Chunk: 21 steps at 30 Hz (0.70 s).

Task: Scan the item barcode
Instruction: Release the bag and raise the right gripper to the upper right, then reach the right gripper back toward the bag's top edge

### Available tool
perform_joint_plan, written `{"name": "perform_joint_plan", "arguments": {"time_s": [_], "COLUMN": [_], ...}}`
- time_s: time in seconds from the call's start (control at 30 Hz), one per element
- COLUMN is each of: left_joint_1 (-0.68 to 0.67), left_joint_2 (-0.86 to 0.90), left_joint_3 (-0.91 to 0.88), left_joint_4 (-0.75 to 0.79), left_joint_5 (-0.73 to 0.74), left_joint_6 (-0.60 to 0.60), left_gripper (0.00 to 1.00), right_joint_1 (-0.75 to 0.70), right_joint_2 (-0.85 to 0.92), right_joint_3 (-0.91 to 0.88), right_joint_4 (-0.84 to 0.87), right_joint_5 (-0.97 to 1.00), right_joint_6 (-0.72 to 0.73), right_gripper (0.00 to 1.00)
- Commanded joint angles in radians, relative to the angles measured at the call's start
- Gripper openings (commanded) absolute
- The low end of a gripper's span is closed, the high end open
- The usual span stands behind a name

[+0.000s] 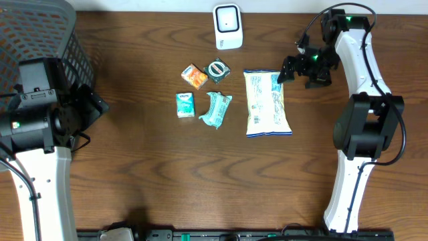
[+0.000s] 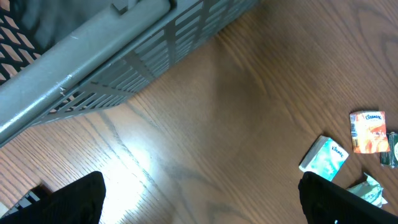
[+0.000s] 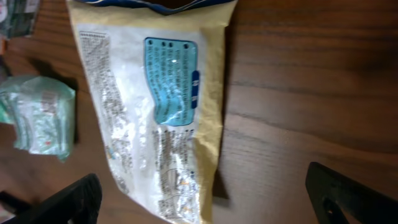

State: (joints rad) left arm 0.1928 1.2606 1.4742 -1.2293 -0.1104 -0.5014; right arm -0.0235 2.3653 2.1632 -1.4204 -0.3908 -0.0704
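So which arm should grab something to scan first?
The right one. Its open right gripper hovers at the corner of the big snack bag. The left gripper, also open, is far off beside the grey basket.

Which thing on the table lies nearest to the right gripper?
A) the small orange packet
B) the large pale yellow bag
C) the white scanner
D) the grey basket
B: in the overhead view the large pale yellow bag has its upper right corner just beside the right gripper, and the bag fills much of the right wrist view; the other options all lie farther off.
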Motion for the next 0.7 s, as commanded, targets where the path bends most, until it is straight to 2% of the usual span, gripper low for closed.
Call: {"name": "perform_joint_plan", "arguments": {"time_s": [0.0,0.23,0.47,0.67], "left_joint_1": [0.003,0.003,0.003,0.003], "left_joint_2": [0.000,0.000,0.000,0.000], "left_joint_3": [0.002,0.002,0.002,0.002], "left_joint_4": [-0.001,-0.001,-0.001,-0.001], "left_joint_5": [-0.003,-0.003,-0.003,-0.003], "left_joint_6": [-0.009,-0.009,-0.009,-0.009], "left_gripper": [0.98,0.98,0.97,0.98], "right_joint_1": [-0.002,-0.013,-0.035,-0.020], "right_joint_2": [-0.003,-0.003,-0.003,-0.003], "right_joint_3": [-0.005,-0.006,-0.044,-0.113], "right_joint_4": [0.008,-0.005,0.018,0.070], "right_joint_5": [0.050,0.089,-0.101,-0.175], "right_joint_6": [-0.010,-0.017,-0.043,-0.081], "right_gripper": [0.99,0.99,0.99,0.99]}}
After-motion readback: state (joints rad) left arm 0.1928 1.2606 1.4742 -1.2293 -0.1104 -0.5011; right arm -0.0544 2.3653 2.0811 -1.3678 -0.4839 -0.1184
